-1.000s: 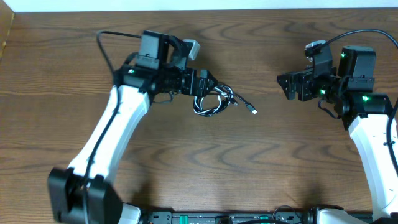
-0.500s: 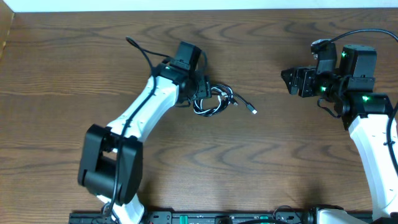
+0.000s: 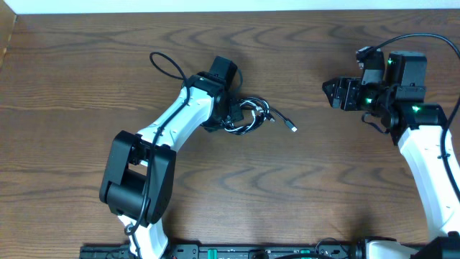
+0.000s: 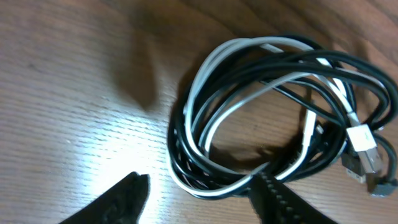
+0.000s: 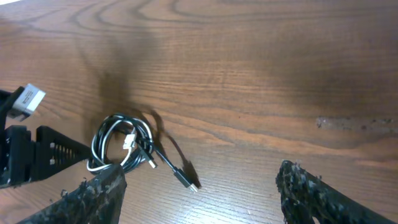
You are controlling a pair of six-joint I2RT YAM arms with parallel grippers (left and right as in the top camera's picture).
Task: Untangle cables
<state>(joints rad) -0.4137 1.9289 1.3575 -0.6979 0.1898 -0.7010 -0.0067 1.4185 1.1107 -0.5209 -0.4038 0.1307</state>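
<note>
The cables (image 3: pixel 249 117) lie in one tangled coil on the table, near the centre. The white cable (image 4: pixel 214 61) loops among turns of the black cable (image 4: pixel 348 61), and a white plug (image 4: pixel 362 140) rests at the coil's right side. A black plug end (image 3: pixel 291 127) trails off to the right. My left gripper (image 3: pixel 233 115) is at the coil's left edge. In the left wrist view this gripper (image 4: pixel 200 188) is open, its jaws straddling the coil's lower edge with a gap on the left. My right gripper (image 3: pixel 334 93) hangs open and empty, far right of the coil (image 5: pixel 120 147).
The wooden table (image 3: pixel 237 194) carries nothing else. A thick black arm wire (image 3: pixel 167 66) loops over the table behind the left arm. The table's left edge (image 3: pixel 6 50) shows at the far left. The left arm's body (image 3: pixel 154 144) crosses the table's front left.
The left arm has swung round, its base part now nearer the middle. Its gripper stays at the coil and its jaws have narrowed. The right gripper has narrowed slightly and hardly moved.
</note>
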